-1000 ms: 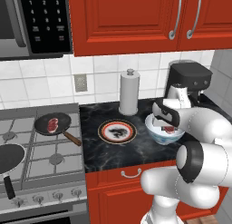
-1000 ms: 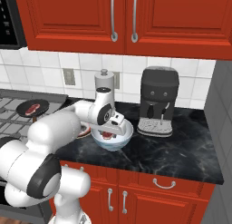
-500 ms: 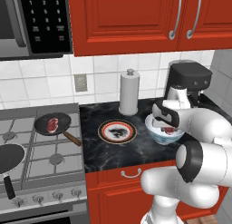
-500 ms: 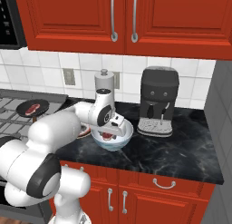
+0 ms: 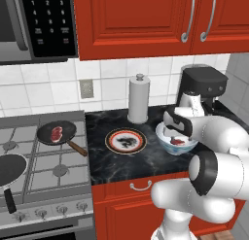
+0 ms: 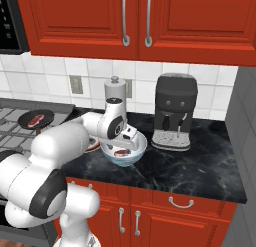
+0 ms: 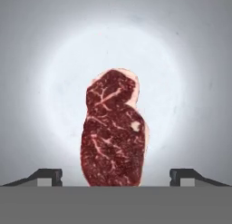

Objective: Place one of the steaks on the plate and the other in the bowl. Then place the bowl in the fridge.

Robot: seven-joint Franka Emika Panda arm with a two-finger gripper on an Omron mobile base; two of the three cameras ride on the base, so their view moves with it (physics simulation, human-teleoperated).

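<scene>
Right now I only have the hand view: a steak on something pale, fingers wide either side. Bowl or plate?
Observer: Bowl. The steak lies inside it, and the gripper hangs just above, open.
Operator: Where's the other one?
Observer: The second steak lies in a frying pan on the stove, off to the arm's left.
Operator: And the plate?
Observer: The plate sits on the counter between the stove and the bowl, apart from both. It has a dark centre, with no red meat on it that I can make out.
</scene>
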